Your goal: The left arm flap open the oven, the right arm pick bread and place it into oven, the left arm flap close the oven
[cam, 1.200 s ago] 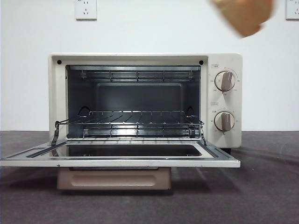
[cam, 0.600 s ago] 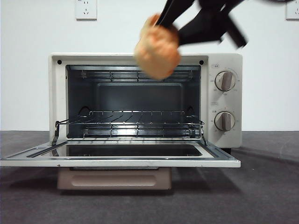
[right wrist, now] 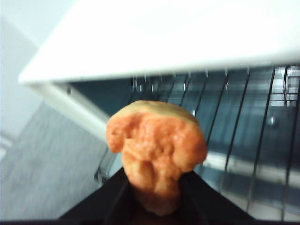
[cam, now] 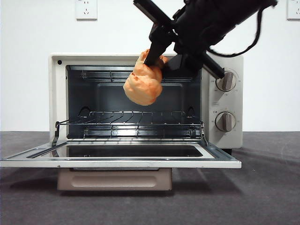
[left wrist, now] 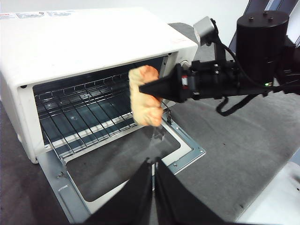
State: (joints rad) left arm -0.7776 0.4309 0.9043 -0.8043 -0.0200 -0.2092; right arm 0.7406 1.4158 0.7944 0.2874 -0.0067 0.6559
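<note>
Oven [cam: 225,136] (door down) on dark table [cam: 272,187]

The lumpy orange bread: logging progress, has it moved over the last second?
Yes. The lumpy orange bread moved left and down, from above the beige knobs to the open oven mouth.

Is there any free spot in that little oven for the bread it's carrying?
Yes. The wire rack is bare from side wall to side wall, and the open door has nothing on it. It is crowded only at the upper right of the oven mouth, where the right tool grips the bread.
</note>
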